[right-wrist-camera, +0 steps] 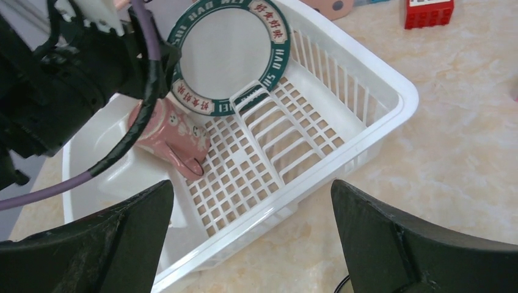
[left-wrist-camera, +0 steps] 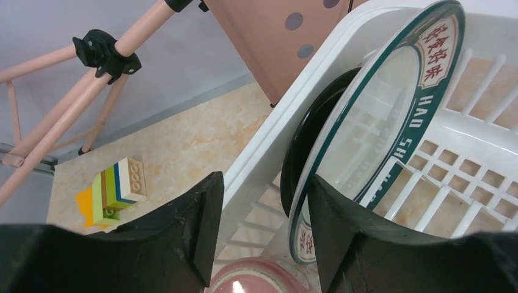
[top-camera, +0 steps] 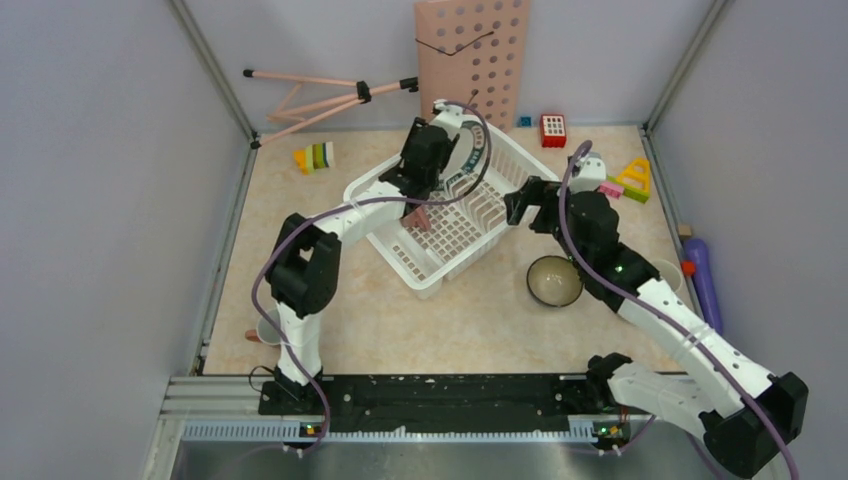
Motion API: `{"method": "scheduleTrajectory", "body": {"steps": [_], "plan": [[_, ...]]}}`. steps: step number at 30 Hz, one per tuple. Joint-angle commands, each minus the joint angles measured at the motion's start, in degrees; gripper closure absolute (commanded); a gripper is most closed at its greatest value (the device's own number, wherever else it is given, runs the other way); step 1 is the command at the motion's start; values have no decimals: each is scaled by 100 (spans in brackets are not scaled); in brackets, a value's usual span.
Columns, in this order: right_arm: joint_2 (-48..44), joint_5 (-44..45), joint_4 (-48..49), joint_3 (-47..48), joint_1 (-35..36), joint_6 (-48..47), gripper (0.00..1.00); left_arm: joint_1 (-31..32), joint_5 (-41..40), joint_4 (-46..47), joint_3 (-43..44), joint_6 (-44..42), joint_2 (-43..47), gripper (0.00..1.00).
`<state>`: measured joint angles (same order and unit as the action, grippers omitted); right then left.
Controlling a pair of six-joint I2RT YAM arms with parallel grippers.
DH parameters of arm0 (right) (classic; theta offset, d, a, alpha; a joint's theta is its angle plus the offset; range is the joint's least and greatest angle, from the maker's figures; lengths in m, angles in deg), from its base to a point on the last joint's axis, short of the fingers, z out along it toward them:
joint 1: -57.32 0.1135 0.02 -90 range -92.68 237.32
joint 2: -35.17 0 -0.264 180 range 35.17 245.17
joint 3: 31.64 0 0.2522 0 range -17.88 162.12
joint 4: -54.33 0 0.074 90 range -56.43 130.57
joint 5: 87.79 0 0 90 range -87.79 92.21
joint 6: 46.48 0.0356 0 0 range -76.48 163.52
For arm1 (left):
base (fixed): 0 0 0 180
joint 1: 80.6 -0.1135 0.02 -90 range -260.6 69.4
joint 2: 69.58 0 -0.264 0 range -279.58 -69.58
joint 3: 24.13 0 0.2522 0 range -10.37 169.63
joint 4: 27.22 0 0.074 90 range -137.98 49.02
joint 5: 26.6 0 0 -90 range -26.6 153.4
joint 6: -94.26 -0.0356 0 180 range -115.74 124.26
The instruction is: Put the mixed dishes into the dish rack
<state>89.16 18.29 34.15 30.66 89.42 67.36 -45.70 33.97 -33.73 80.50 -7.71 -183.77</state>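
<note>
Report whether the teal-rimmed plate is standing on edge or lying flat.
Standing on edge: the teal-rimmed plate rises from the dish rack floor by the upright dividers, its face turned sideways, not up.

A pink cup (top-camera: 418, 218) lies inside the white dish rack (top-camera: 400, 262); a bowl (top-camera: 554, 281) sits just beside it.

The dish rack (right-wrist-camera: 391, 73) is smooth white plastic; the plate (right-wrist-camera: 223, 52) looks glossy, glazed; the pink cup (right-wrist-camera: 174, 137) shiny; the table (right-wrist-camera: 458, 152) marbled, smooth.
</note>
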Motion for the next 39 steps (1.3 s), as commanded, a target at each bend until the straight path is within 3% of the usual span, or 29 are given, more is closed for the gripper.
{"method": "scheduleTrajectory", "body": {"steps": [1,7,10,18,22,23,26,28,30,34,39], "plan": [[232,627,-552,545,-46,372,1,-27,139,-254,317,316,650,38],[764,1282,-1658,1129,-46,878,1,-18,512,-969,465,863,1135,9],[784,1598,-2049,1262,-46,1156,1,-13,533,-1066,390,1064,1416,6],[882,1859,-2956,1498,-46,1491,1,-11,232,-1521,363,1592,1906,9],[943,1920,-3647,1735,-50,1920,1,-18,1042,-1814,143,2143,2255,14],[943,1854,-3749,1758,-60,1919,1,-17,1226,-1875,74,2322,2287,17],[970,1625,-4006,1759,-169,1774,1,-34,1634,-1927,-140,2986,2241,41],[1025,1591,-4251,1762,-282,1676,1,-62,1908,-1918,-231,3238,2087,45],[1103,1413,-4569,1789,-412,1339,1,-86,1928,-2021,-190,3434,1897,46],[1130,1362,-5143,1639,-520,1716,6,-131,2248,-2061,-255,3575,1829,46],[691,917,-5326,1087,-642,2344,12,-139,2543,-2004,-638,3610,2237,34]]}}
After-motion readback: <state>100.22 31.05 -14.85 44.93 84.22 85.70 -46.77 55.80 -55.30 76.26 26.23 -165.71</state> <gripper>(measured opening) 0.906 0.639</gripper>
